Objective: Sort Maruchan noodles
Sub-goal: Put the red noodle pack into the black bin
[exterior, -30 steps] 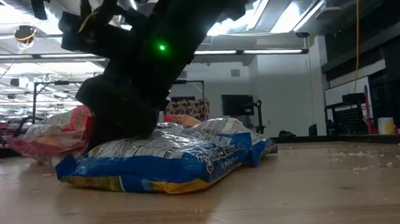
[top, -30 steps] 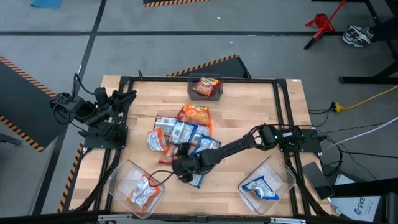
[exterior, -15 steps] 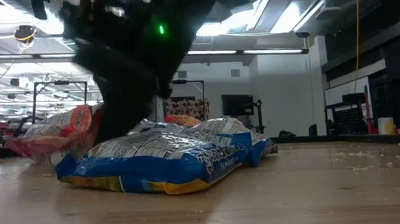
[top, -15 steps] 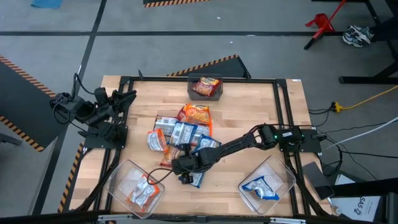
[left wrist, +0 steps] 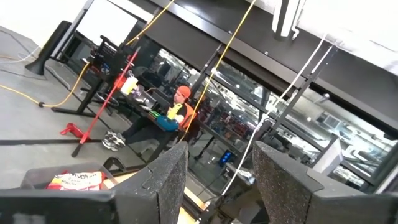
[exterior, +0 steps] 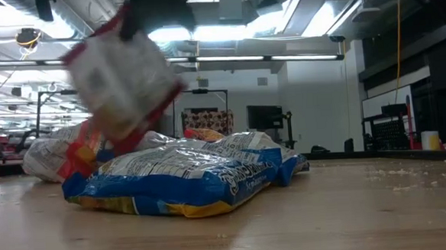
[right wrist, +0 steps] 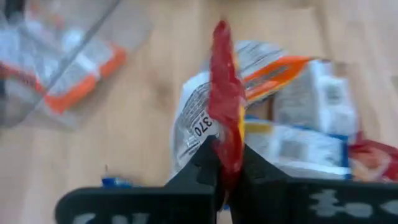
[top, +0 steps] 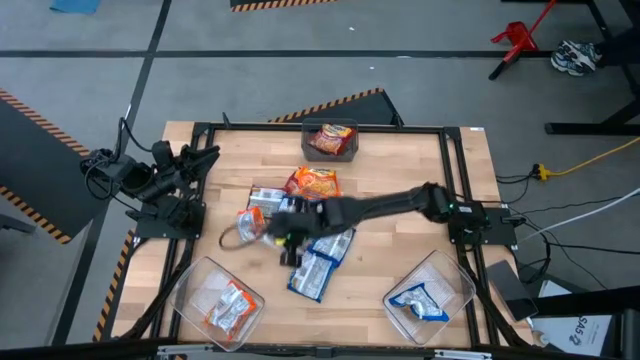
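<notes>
- Fingers (right wrist: 205,163) of the right gripper (right wrist: 227,177) are pinched together on the edge of a red-orange noodle packet (right wrist: 226,134), which stands edge-on between them in the right wrist view.
- In the low view that held packet (exterior: 121,77) hangs clear of the wooden table (exterior: 350,210), above the heap.
- From above, the right gripper (top: 282,224) is over the left part of the loose pile of noodle packets (top: 300,215) at mid-table, with two blue-and-white packets (top: 320,262) lying just nearer the front edge.
- Three clear bins hold sorted packets: the front-left bin (top: 195,285) has an orange-and-silver one, the front-right bin (top: 455,285) a blue-and-white one, the far bin (top: 330,127) a red-orange one.
- Off at the table's left edge the left gripper (top: 205,153) waits; its wrist view shows its fingers (left wrist: 165,177) spread apart with nothing between them.
- Beyond them, a seated person (left wrist: 171,115) shows in the room.
</notes>
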`<act>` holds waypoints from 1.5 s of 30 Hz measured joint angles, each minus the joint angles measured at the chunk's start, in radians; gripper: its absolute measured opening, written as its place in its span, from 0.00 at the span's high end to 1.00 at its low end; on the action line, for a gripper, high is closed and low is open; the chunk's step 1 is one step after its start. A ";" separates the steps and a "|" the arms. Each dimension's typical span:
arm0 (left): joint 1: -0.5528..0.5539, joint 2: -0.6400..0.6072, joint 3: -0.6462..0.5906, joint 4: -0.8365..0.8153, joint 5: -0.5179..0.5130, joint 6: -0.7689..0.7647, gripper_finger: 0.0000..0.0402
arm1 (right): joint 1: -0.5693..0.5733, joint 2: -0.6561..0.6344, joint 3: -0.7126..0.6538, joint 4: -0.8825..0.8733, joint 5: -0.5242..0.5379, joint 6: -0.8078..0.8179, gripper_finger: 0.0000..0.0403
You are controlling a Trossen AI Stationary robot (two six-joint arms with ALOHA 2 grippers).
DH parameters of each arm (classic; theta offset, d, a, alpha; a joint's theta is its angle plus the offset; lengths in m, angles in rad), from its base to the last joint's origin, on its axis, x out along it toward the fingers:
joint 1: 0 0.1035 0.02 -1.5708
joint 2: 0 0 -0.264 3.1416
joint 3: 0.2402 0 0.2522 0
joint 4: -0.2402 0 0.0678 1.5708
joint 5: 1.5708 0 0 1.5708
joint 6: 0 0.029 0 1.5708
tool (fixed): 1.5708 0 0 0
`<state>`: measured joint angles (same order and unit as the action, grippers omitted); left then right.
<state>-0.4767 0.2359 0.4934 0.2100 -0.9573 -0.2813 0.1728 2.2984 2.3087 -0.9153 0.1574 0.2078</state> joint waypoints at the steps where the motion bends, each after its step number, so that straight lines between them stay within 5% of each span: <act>1: 0.000 0.000 0.000 0.000 0.003 0.000 0.56 | -0.016 -0.022 0.000 -0.041 0.017 0.003 1.00; 13: 0.000 0.000 0.000 -0.017 0.008 -0.001 0.56 | -0.265 -0.103 0.000 -0.269 0.442 0.034 1.00; 20: 0.000 0.000 0.000 -0.055 0.004 0.000 0.56 | -0.398 -0.103 -0.001 -0.231 0.550 -0.051 1.00; 34: 0.000 0.000 0.000 -0.099 0.001 0.001 0.56 | -0.503 0.033 -0.002 -0.327 0.663 -0.013 1.00; 45: 0.000 0.000 0.000 -0.152 0.000 0.000 0.56 | -0.482 0.163 -0.001 -0.297 0.535 -0.002 1.00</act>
<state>-0.4763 0.2359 0.4931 0.0578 -0.9571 -0.2812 -0.3091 2.4617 2.3077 -1.2121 0.6924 0.2054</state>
